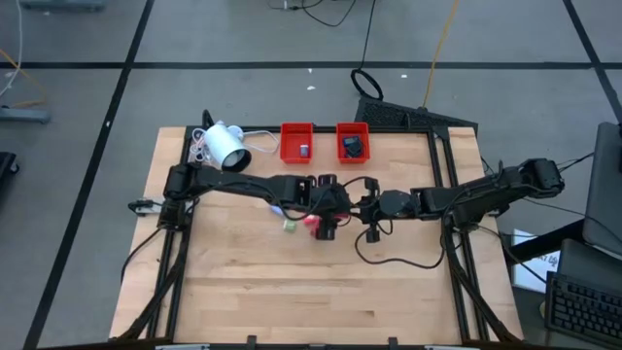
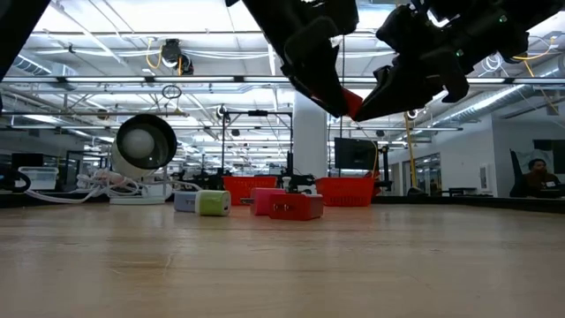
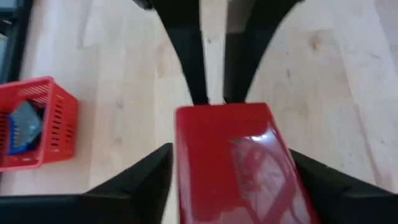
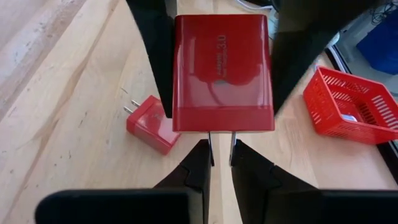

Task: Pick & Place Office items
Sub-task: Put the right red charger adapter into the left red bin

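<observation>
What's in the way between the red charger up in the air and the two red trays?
Nothing visible. The right gripper holds the red charger aloft, the left gripper around it; only bare table lies toward the red trays.

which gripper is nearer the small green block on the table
Left: the left gripper hangs just beside the small green block; the right gripper, pinching a red charger, is farther off.

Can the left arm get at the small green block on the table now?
Probably not yet: the left gripper is around the glossy red plug-in charger, which the right gripper holds by its prongs above the table. The small green block itself lies uncovered.
</observation>
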### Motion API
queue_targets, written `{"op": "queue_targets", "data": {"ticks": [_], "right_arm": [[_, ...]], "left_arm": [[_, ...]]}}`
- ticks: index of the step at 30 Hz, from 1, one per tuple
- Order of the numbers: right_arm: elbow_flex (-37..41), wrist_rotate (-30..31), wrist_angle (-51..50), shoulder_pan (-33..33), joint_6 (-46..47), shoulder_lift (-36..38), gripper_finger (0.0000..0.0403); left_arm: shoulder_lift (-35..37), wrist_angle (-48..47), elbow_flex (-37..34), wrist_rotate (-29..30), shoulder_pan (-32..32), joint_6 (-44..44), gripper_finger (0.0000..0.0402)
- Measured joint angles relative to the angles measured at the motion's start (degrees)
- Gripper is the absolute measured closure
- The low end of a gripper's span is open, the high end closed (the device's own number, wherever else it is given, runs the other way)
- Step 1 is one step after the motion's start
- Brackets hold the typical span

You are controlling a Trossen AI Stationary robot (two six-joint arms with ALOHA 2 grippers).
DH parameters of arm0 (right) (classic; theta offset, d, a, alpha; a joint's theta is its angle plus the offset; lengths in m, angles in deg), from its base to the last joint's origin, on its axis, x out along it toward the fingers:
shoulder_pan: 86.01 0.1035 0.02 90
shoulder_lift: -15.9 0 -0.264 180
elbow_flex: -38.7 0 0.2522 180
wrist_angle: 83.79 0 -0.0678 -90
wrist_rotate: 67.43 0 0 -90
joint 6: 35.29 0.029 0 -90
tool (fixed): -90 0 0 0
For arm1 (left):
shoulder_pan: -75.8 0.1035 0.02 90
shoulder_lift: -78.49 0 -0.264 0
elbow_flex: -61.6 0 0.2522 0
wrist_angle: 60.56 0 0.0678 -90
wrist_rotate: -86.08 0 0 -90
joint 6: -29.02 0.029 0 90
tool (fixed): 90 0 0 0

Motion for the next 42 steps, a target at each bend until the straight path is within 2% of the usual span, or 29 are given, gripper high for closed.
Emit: {"op": "queue_targets", "data": {"ticks": [3, 6, 9, 12, 16, 20, 22, 26, 33, 37, 42], "right_arm": [[0.0, -0.1, -0.1, 0.0, 0.4, 0.0, 0.0366], [0.0, 0.0, -0.3, 0.0, 0.4, 0.0, 0.0365], [0.0, 0.2, -0.1, 0.0, 0.2, 0.0, 0.036], [-0.1, 0.8, -0.3, 0.0, 1.4, 0.0, 0.0344], [-0.2, 4.9, -4.2, 0.0, 5.9, 0.5, 0.0316], [0.0, 5.4, -7.7, 0.1, 8.7, 1.0, 0.0294], [0.0, 5.8, -7.9, 0.0, 9.8, 1.7, 0.0286], [0.0, 5.6, -7.8, 0.1, 10.7, 3.0, 0.0278], [0.0, 5.8, -6.3, 0.0, 10.7, 4.8, 0.0284], [0.1, 5.8, -4.4, 0.0, 10.2, 5.0, 0.0286], [0.0, 5.9, -1.5, 0.0, 9.4, 5.0, 0.0284]], "left_arm": [[0.0, -0.1, 0.0, -2.2, 0.1, -0.2, 0.0192], [0.0, 0.2, 0.0, -2.2, 0.1, -0.3, 0.0192], [0.0, -0.1, 0.0, 0.4, 0.1, -0.7, 0.0192], [0.4, -1.5, 0.0, 3.4, -0.1, -1.6, 0.0192], [2.1, -5.3, 0.0, 7.8, 0.5, -2.4, 0.0192], [5.5, -4.2, -1.6, 8.6, 3.1, -3.0, 0.0192], [8.1, -2.7, -4.4, 8.0, 4.5, -3.3, 0.0192], [15.3, 8.2, -14.3, 3.1, 8.6, -2.7, 0.0192], [26.8, 33.2, -35.4, -5.9, 18.6, -4.5, 0.0192], [27.7, 44.2, -42.9, -6.7, 24.3, -10.3, 0.0192], [23.9, 45.3, -45.5, -4.5, 28.6, -16.1, 0.0192]]}}
